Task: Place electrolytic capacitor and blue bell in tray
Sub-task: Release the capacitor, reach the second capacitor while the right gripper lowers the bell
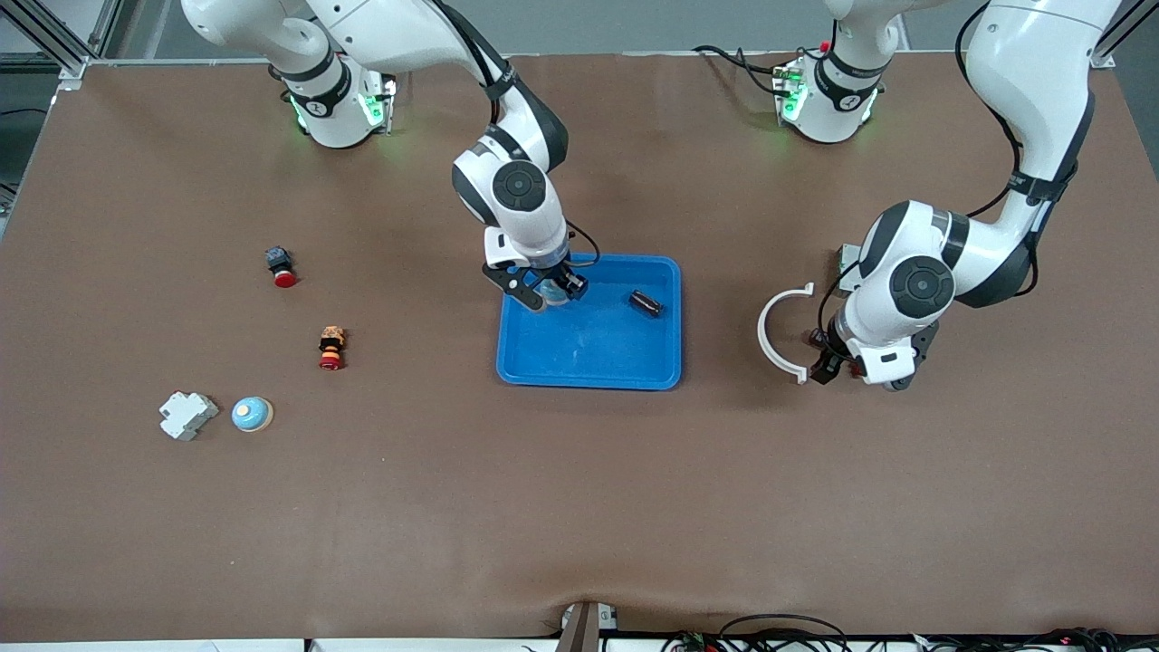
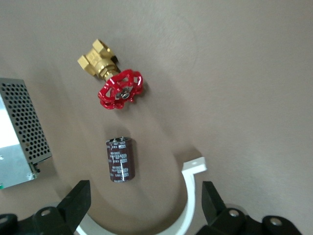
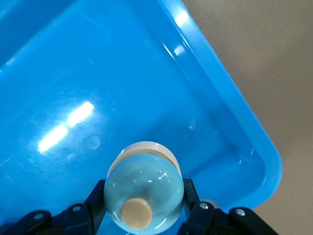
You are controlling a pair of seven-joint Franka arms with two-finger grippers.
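Observation:
The bright-blue tray [image 1: 589, 362] lies mid-table. A dark cylindrical capacitor [image 1: 646, 303] lies in it toward the left arm's end. My right gripper [image 1: 548, 292] is shut on a pale-blue bell [image 3: 144, 188] with a cream button, low over the tray's corner toward the right arm's base; the tray's floor [image 3: 98, 73] fills that wrist view. My left gripper [image 1: 828, 358] is open and empty above the table beside the tray. Its wrist view shows the open gripper [image 2: 145, 198] over a second brown-black capacitor [image 2: 120, 159] lying on the table. Another blue bell [image 1: 252, 414] sits toward the right arm's end.
A white C-shaped ring [image 1: 779, 330] lies under the left gripper, and also shows in the left wrist view [image 2: 190, 196]. A brass valve with a red handwheel [image 2: 115, 81] and a grey perforated metal box [image 2: 19, 132] lie near it. A red-capped button [image 1: 281, 265], an orange-red part [image 1: 331, 348] and a white block [image 1: 187, 415] lie toward the right arm's end.

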